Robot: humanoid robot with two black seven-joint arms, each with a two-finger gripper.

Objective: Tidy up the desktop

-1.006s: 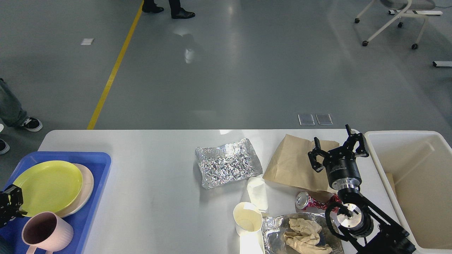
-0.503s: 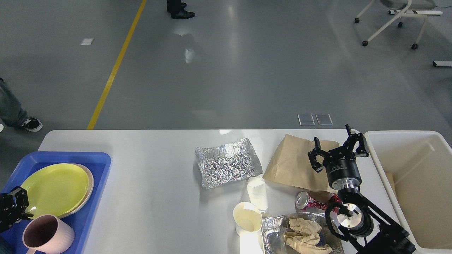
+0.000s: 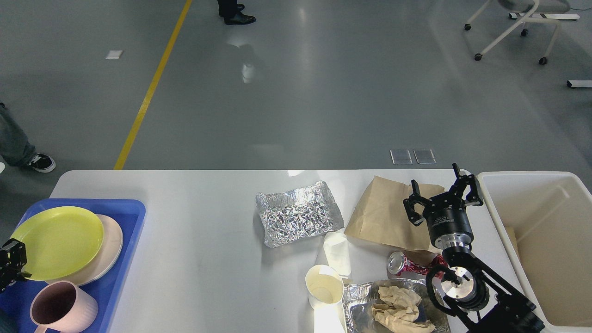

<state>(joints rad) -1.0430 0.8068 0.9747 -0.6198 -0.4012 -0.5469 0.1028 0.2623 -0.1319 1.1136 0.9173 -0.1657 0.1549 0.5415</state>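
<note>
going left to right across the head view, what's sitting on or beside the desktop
blue tray → crumpled foil sheet → brown paper bag → right claw → cream bin

From my seat: tray at nine o'clock on the desktop, bin at three, foil sheet roughly central.

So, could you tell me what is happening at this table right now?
The robot is tidying the desktop. Its left gripper sits at the yellow plate on the blue tray. Its right gripper hangs open over the brown paper bag, beside the cream bin. Foil, a cup and a crushed can remain.
</note>
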